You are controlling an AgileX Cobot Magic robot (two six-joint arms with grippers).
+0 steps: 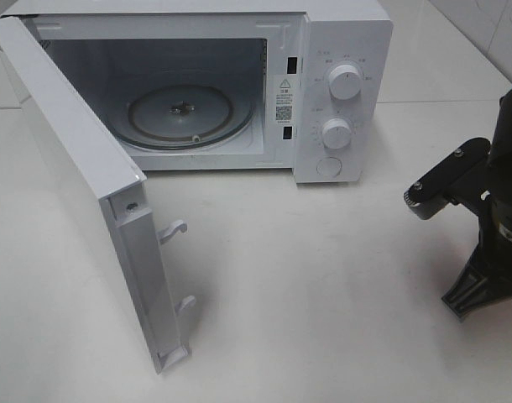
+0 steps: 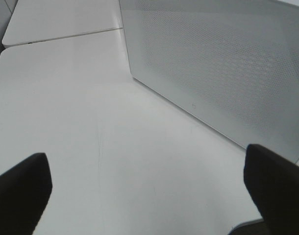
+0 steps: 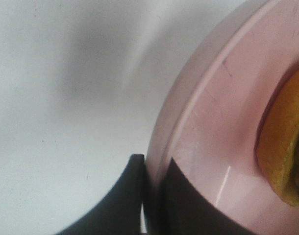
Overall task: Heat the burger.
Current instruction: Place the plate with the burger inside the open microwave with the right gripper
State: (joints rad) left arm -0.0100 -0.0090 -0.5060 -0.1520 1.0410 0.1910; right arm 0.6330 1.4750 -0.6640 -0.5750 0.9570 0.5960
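Heating task, three views. The right gripper (image 3: 153, 164) is nearly closed, its two black fingers (image 3: 125, 196) pinching the raised rim of the pink plate (image 3: 213, 122), one finger outside the rim and one inside. The burger (image 3: 286, 147) lies on this plate, away from the pinched rim. Only an edge of its golden bun shows, in the right wrist view alone, so where it sits on the counter (image 1: 306, 285) cannot be told, nor whether the plate rests on the counter or is lifted. The left gripper (image 2: 149, 191) has its fingertips (image 2: 22, 191) spread wide and holds nothing. It hangs over bare counter, near the perforated outer face of the door (image 2: 213, 63). The white microwave (image 1: 357, 34) stands at the far edge of the counter. Its door is swung fully open on the left, with two latch hooks (image 1: 174, 229) on its free edge pointing to the right. Inside is the bare glass turntable (image 1: 189, 113). There are two knobs (image 1: 346, 81) on the panel. The right arm (image 1: 499, 210) stands at the counter's right edge.
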